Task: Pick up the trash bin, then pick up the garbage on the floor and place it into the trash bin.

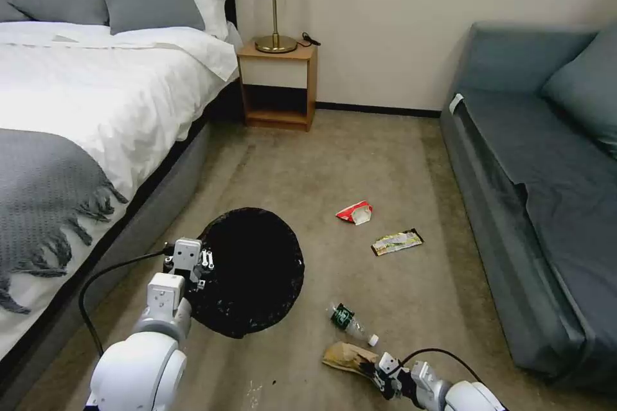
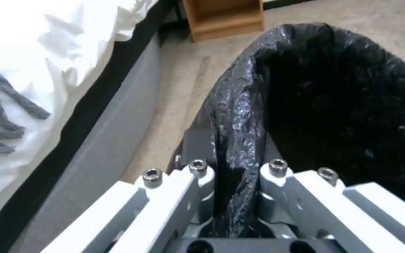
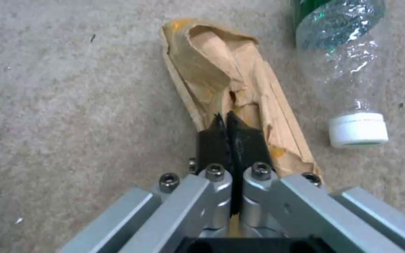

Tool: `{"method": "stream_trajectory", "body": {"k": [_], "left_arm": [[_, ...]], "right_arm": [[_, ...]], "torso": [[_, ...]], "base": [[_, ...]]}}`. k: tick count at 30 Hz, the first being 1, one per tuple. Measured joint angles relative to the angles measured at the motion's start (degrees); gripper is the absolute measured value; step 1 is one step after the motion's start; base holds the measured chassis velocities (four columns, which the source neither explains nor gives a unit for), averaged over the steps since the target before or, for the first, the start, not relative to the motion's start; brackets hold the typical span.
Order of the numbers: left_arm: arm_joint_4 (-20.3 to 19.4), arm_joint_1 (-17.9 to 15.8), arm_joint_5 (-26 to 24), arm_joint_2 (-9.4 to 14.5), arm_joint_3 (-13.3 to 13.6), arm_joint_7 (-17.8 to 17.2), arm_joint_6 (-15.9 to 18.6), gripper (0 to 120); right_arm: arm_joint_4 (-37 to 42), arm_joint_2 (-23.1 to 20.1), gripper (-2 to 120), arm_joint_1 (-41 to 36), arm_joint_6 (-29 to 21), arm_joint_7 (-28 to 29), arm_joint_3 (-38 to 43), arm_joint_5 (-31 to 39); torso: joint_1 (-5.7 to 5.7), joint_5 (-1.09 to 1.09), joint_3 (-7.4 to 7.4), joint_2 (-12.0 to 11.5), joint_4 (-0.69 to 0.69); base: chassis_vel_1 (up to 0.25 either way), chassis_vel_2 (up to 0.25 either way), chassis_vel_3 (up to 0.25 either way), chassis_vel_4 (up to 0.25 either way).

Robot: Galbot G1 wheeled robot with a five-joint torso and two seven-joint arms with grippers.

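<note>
A small round trash bin [image 1: 254, 270], lined with a glossy black bag folded over its rim, is held tilted so its dark mouth faces upward, above the beige carpet beside the grey base of the bed [image 1: 83, 115]. The left gripper [image 1: 204, 271] pinches the bin's rim on the side nearest the bed; in the left wrist view the bag-covered rim [image 2: 235, 140] runs between the two fingers, which are pressed against it.

Four pieces of garbage lie on the carpet on the bin's sofa side. Nearest the robot is a crumpled brown paper bag [image 1: 347, 355]; the right gripper [image 3: 226, 121] has its black fingertips pressed together on the paper. Just beside the paper bag lies a clear bottle [image 1: 350, 323] with a green label and white cap. Farther from the bin are a gold-and-black snack wrapper [image 1: 397, 242] and a red-and-white crumpled packet [image 1: 355, 212]. A grey-blue sofa [image 1: 546, 160] stands beyond them.
</note>
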Motion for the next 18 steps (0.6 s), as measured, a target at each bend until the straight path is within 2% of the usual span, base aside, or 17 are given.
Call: {"method": "stream_trajectory", "body": {"k": [18], "left_arm": [[2.2, -0.3, -0.6, 1.3, -0.6, 0.4, -1.0, 7]], "right_arm": [[6.4, -0.2, 0, -4.4, 1.8, -1.1, 3.6, -0.3]], "torso": [[0.0, 0.0, 0.0, 0.0, 0.0]], "base": [[0.0, 0.0, 0.0, 0.0]]}}
